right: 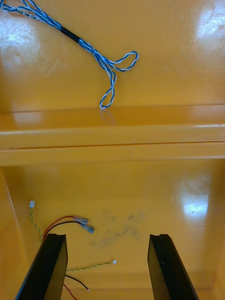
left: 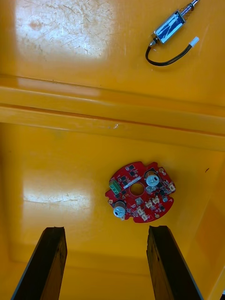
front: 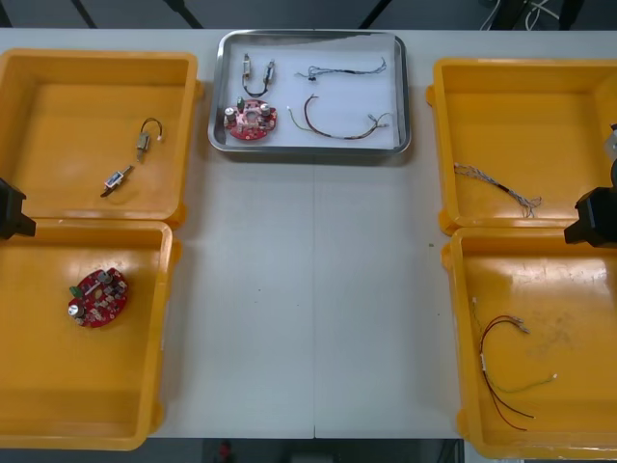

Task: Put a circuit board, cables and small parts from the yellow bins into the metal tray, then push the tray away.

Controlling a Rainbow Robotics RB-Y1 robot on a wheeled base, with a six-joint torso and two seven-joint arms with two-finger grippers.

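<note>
My left gripper (left: 107, 265) hangs over the near left yellow bin (left: 56, 154), jaws spread wide with nothing between them. The right gripper (right: 108, 267) is released the same way over the near right yellow bin (right: 140, 187). I judge both are parked out at the sides to leave the table's middle free.

Just ahead of the left jaws, nearer one finger, a round red circuit board (left: 139, 192) lies flat, studded with small components around a centre hole. Ahead of the right jaws, thin red and yellow cables (right: 82, 219) sprawl on glossy, scuffed plastic.

Past each bin wall lie a small metal part (left: 169, 26) with a black lead and a twisted blue and white cable (right: 70, 33).

Farthest off, the shiny metal tray (front: 214, 96) holds only a printed picture of a board (front: 251, 120), loose cables (front: 342, 71) and two metal parts (front: 270, 69).
</note>
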